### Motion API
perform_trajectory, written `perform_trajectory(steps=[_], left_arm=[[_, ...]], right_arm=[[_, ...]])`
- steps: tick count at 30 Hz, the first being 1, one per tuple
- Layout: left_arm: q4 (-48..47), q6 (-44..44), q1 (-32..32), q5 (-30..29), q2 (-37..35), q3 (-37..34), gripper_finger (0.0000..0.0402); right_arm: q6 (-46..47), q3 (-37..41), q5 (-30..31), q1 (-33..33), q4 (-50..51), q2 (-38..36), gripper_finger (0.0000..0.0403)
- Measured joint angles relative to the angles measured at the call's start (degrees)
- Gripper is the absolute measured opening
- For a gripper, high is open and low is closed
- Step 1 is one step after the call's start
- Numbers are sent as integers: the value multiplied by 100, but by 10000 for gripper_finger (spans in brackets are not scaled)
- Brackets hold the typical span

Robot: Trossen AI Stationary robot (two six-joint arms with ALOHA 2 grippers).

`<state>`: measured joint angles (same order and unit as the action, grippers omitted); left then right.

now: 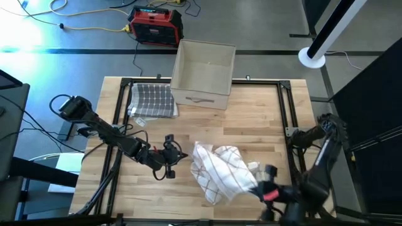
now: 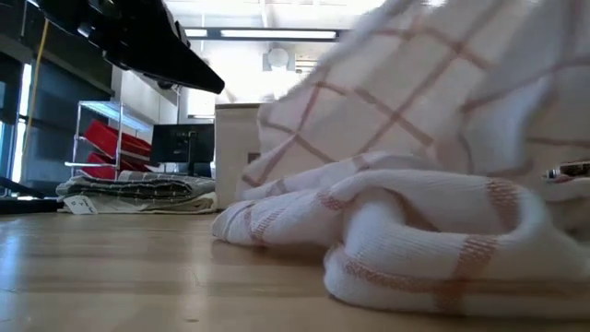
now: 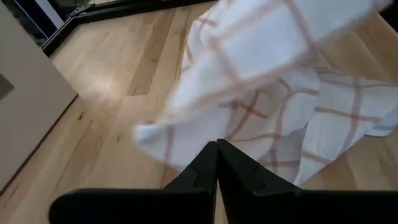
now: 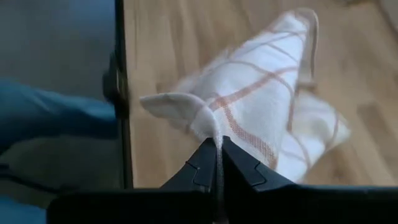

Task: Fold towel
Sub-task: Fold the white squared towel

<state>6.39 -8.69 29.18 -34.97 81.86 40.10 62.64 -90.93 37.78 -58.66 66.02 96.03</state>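
Two claws work: right claw (image 4: 217,144) is clamped on a towel (image 1: 220,171) corner at the surface (image 1: 251,119) near edge, towel crumpled mid-surface. Left claw (image 3: 217,149) is pressed together, empty, just beside the towel. Grey folded towel (image 1: 152,99) lies beside a box (image 1: 203,74).

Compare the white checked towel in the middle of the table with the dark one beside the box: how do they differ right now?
The white towel with thin red checks lies crumpled mid-table; the dark grey towel with a pale grid lies folded flat beside the box. The right gripper pinches an edge of the white towel, while nothing touches the dark grey towel. The left gripper, shut, sits just beside the white towel. Both towels are checked and rest on the table.
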Motion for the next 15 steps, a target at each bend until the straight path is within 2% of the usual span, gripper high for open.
perform_trajectory(steps=[5,8,12,15], left_arm=[[438,649,-83,163,373,7,3],[426,909,-171,394,701,3,12],[440,744,-308,449,1156,13,25],[508,560,-422,444,1388,75,32]], right_arm=[[1257,830,-128,-434,-72,13,0],[1877,1180,-841,-498,-4,13,0],[2543,1556,-2071,-513,103,13,0],[2644,1612,-2330,-522,139,13,0]])
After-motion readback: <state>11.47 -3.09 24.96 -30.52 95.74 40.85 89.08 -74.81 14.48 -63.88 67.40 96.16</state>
